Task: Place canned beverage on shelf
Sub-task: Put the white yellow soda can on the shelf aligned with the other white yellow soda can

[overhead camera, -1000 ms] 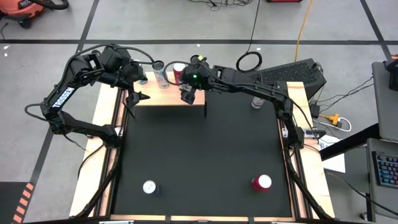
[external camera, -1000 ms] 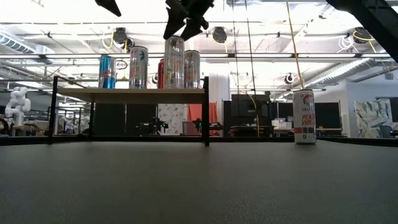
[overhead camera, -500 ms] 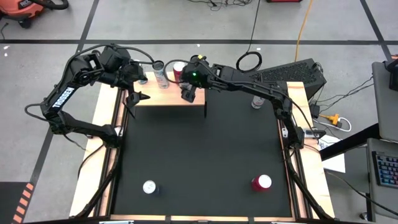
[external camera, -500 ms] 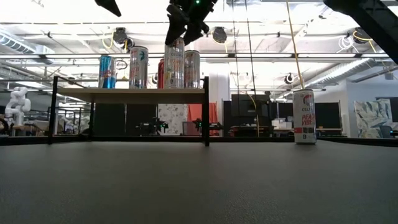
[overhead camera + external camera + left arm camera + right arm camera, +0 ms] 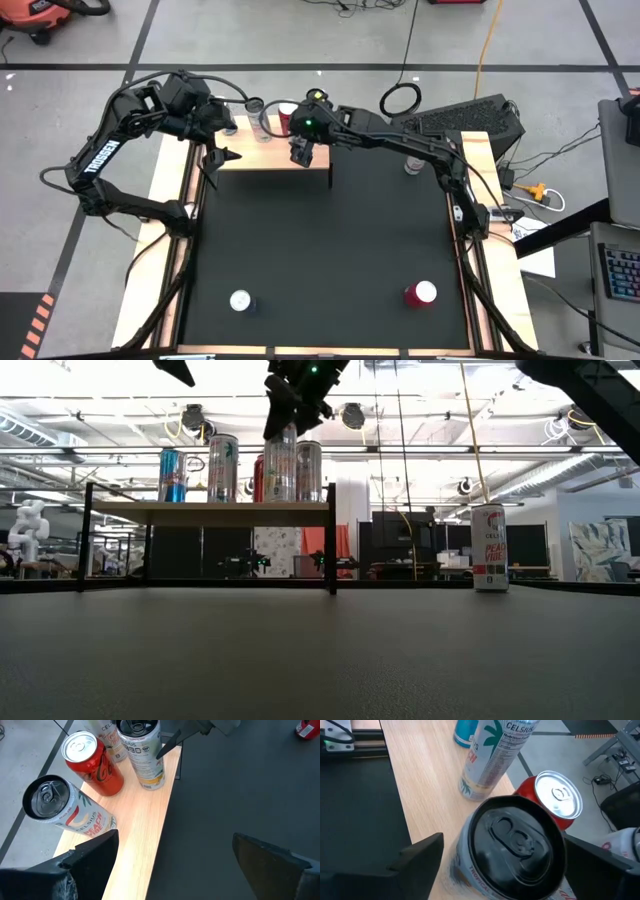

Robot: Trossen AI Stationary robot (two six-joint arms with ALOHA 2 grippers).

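Evidently the right gripper [image 5: 495,865] hangs just above a black-topped can [image 5: 515,842] standing on the shelf [image 5: 427,795], fingers spread either side and holding nothing, likely so the can stands free, while the left gripper [image 5: 170,865] waits open nearby.

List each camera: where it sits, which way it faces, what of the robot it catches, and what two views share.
High view: overhead, straight down; both arms over the shelf.
Low view: table height, level; right gripper above the cans.
Left wrist view: on the left arm, looking down; its fingers, shelf.
Right wrist view: on the right arm, looking down; black-topped Celsius can.
Shared: both wrist views show the red Coca-Cola can.
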